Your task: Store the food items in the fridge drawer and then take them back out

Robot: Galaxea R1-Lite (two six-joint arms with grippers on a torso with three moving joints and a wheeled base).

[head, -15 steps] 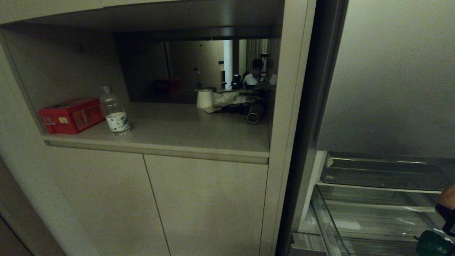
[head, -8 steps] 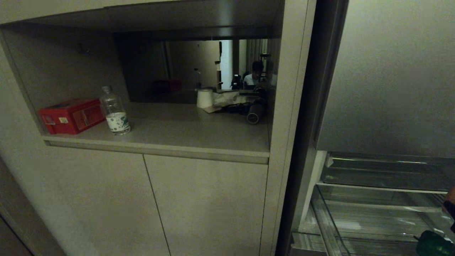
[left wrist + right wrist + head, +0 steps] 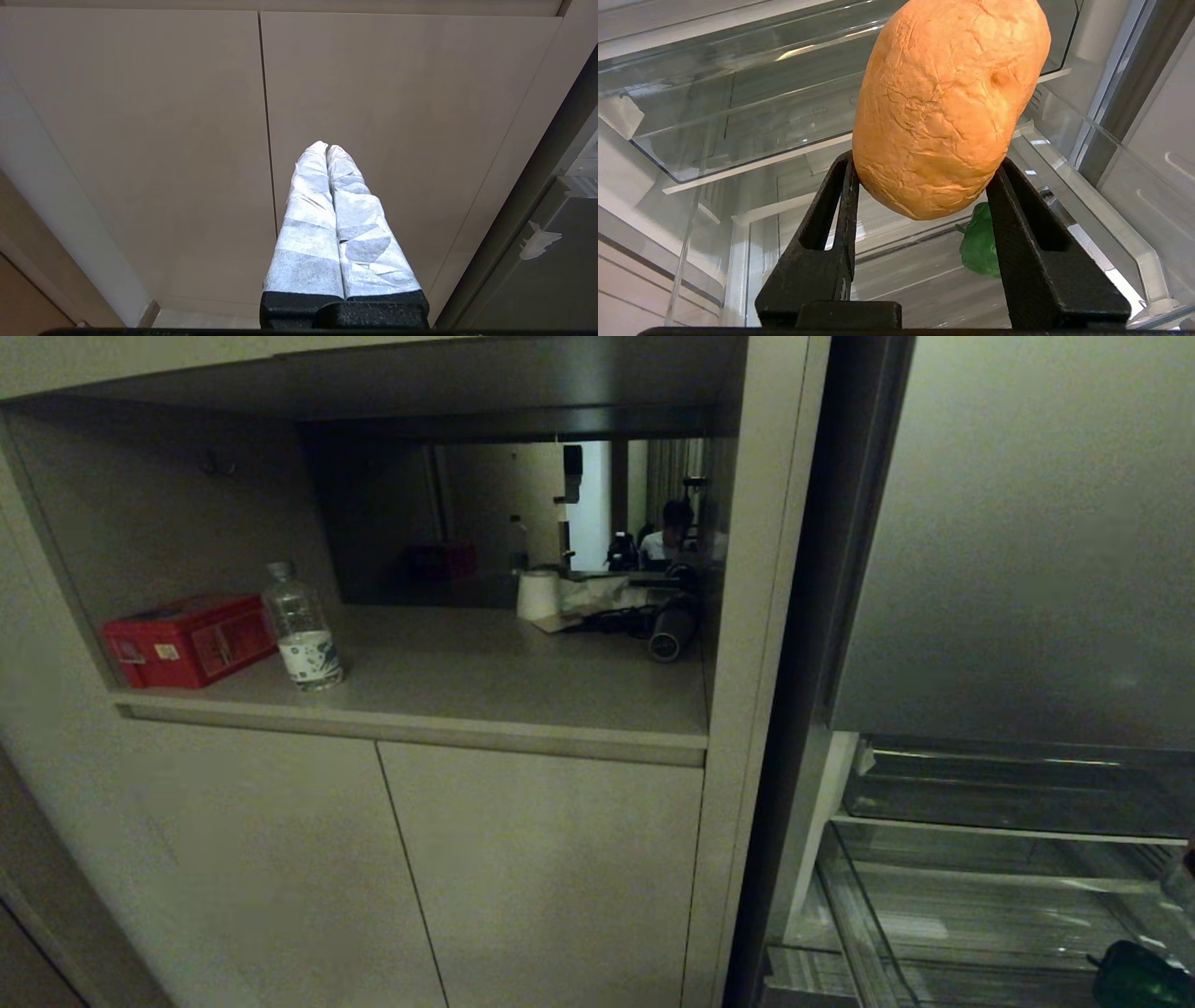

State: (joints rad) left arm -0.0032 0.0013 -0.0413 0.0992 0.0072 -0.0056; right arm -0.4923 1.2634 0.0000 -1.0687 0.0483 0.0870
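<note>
Clearly right gripper (image 3: 924, 172) clamps potato (image 3: 948, 102) above drawer (image 3: 738, 140); left gripper (image 3: 327, 148) seemingly pressed together

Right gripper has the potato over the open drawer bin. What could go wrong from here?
1. The right gripper pinches only the lower end of the potato; most of it stands beyond the fingertips, so it may tip or slip out.
2. The green item lies in the clear bin right below; a dropped potato could strike it.
3. In the head view the hand is barely visible at the frame's edge, so guidance rests on the wrist view.
</note>
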